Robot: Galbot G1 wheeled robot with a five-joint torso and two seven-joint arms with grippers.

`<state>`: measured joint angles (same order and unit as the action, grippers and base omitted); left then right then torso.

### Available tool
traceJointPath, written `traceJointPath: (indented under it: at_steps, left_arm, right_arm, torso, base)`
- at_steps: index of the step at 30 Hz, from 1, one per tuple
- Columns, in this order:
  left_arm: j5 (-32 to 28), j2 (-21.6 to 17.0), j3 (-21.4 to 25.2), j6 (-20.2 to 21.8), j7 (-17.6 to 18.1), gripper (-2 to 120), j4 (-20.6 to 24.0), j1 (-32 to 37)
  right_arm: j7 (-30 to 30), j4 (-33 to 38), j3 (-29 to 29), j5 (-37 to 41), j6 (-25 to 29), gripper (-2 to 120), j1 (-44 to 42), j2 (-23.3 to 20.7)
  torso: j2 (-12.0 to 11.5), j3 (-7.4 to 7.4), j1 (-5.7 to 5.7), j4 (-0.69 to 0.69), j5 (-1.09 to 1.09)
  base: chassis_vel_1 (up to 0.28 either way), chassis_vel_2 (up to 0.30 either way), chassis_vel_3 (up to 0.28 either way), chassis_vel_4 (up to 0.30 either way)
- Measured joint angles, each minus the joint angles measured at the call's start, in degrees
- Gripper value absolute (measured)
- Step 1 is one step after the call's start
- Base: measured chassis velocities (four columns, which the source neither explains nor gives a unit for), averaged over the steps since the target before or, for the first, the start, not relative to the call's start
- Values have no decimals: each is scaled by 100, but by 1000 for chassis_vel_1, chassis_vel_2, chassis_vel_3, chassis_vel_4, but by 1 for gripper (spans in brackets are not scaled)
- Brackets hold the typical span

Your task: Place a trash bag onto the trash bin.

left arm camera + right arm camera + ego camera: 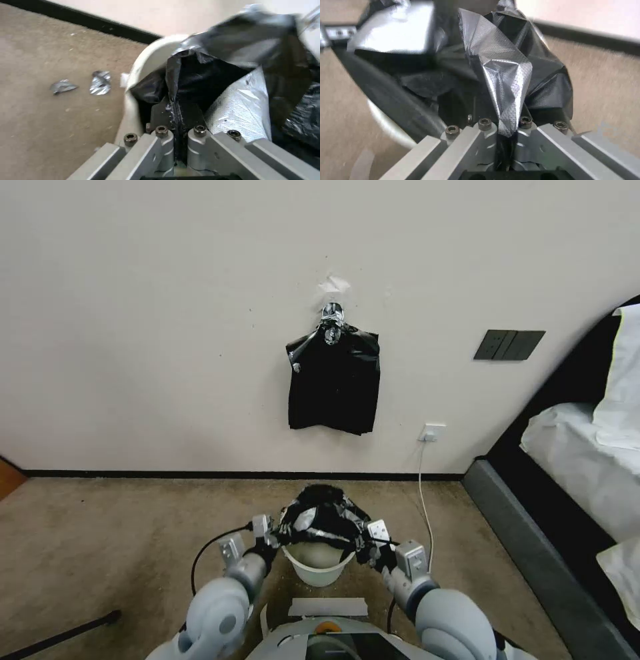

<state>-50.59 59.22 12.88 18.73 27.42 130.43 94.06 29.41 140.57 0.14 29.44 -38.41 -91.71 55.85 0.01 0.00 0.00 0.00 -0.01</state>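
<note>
Robot torso: grey shell (327,640) at the bottom edge of the head view, a pale strip lying across its top, both arms reaching forward from it.
Left arm: bent at the elbow and angled inward toward the near-left rim of the bin, a black cable looping off its wrist.
Left end effector (279,532): fingers pressed together on a fold of the trash bag (325,519); the left wrist view shows the black film pinched in the narrow slit between the two pads (163,147).
Trash bag: crumpled black plastic with silvery glints, stretched between the two end effectors and bunched over the far half of the bin mouth; the near half of the mouth is uncovered.
Trash bin (319,565): cream-white bucket on the carpet just ahead of the torso, rim touching the bag.
Right arm: mirrors the left, angled inward to the near-right rim.
Right end effector (368,551): closed on a silvery pleat of the bag, seen clamped in the right wrist view.
Open room: bare carpet on the left, with foil scraps (100,82) near the bin; white cable (424,493) and bed frame (533,553) on the right.
Wall: bunch of black bags (335,387) hanging from a hook, well beyond the bin.
</note>
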Motion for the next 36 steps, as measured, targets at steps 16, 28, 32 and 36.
traceJointPath:
  at_steps: [16,28,32,36]
  left_arm:
    - [277,-238,212,153,198,0,158,657]
    - [1021,-19,41,-109,10,0,-315,832]
    - [1165,104,-20,-236,-167,0,-675,573]
    - [1205,145,-11,-300,-245,0,-857,436]
  right_arm:
    - [191,-4,-26,-54,-4,0,-294,4]
    - [277,-381,-146,28,-23,0,-338,84]
    - [230,-740,-143,-9,75,0,-100,152]
    - [204,-951,-154,-73,97,0,-2,196]
  torso:
    - [-1,0,0,0,1]
    - [-1,0,0,1,1]
    - [-1,0,0,1,1]
    - [0,0,0,0,1]
  base:
    - [0,0,0,0]
    - [0,0,0,0]
    - [0,0,0,0]
    - [0,0,0,0]
